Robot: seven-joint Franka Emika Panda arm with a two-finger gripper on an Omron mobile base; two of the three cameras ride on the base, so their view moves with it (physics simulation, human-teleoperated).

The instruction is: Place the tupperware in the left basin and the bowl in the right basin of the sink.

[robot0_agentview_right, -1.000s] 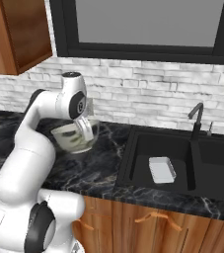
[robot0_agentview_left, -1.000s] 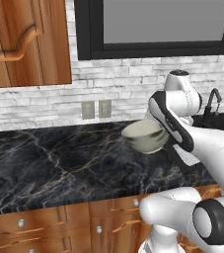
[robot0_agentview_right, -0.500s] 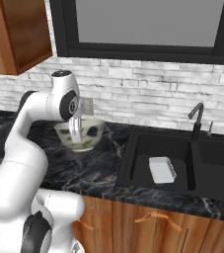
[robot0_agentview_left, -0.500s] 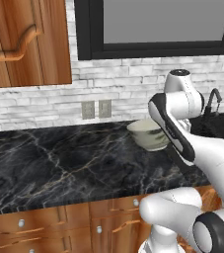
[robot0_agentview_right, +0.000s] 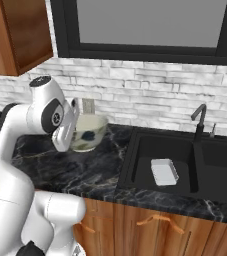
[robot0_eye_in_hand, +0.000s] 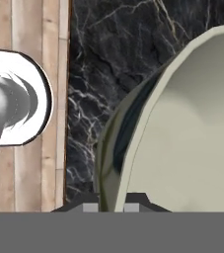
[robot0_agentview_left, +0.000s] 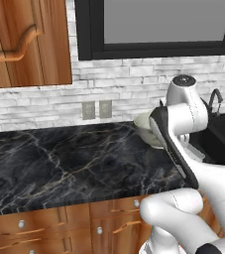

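My gripper (robot0_eye_in_hand: 111, 201) is shut on the rim of the bowl (robot0_eye_in_hand: 192, 128), a deep round cream one, and holds it tilted above the black marble counter (robot0_agentview_right: 100, 167). In the right base view the bowl (robot0_agentview_right: 90, 131) hangs just left of the sink, beside my hand. In the left base view my forearm partly hides the bowl (robot0_agentview_left: 144, 128). The white rectangular tupperware (robot0_agentview_right: 164, 171) lies in the left basin (robot0_agentview_right: 145, 150). The right basin (robot0_agentview_right: 220, 167) sits beyond the divider, under the black faucet (robot0_agentview_right: 200, 119).
Wall outlets (robot0_agentview_left: 95, 109) sit on the white brick backsplash behind the counter. A wooden upper cabinet (robot0_agentview_left: 25, 39) hangs at the left and a dark-framed window (robot0_agentview_right: 150, 25) is above the sink. Wooden drawers (robot0_agentview_right: 155, 225) run below the counter edge.
The arm has carried the bowl to the right along the counter, closer to the sink, and the bowl now tilts more. The tupperware has stayed in the left basin.
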